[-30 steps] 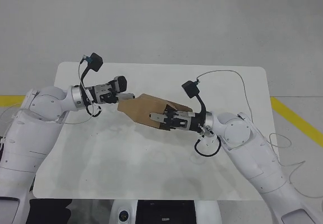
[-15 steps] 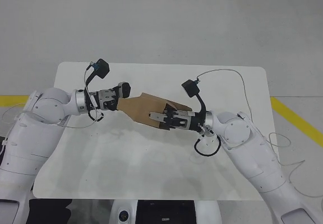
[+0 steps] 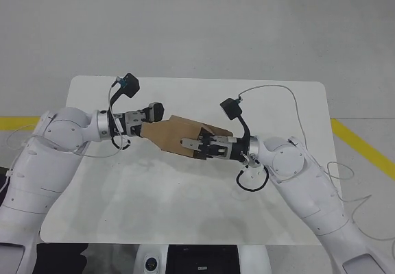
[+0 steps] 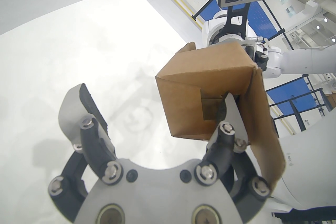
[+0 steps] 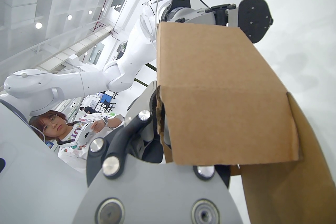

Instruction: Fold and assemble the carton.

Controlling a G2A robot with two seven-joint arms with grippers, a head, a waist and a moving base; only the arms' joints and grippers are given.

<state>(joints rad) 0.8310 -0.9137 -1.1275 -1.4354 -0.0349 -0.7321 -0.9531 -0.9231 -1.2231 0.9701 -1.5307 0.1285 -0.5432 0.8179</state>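
Note:
A brown cardboard carton (image 3: 173, 130) is held above the middle of the white table (image 3: 184, 205). My right gripper (image 3: 192, 145) is shut on the carton's side wall at one end; one finger (image 5: 147, 101) presses the outside of the wall, the other is hidden inside. The carton (image 5: 218, 83) stretches away from it. My left gripper (image 3: 153, 115) stands open at the opposite end. In the left wrist view one fingertip (image 4: 229, 107) pokes in behind the long side flap of the carton (image 4: 204, 83), while the other finger (image 4: 86, 109) stays out in free air.
A loose loop of black cable (image 3: 251, 181) hangs under the right forearm. The table's near half (image 3: 149, 212) is bare. A yellow floor line (image 3: 369, 154) runs past the table's right side.
The left gripper has come in toward the carton's end, now touching it, and its wrist has turned. The right arm and the carton have barely shifted.

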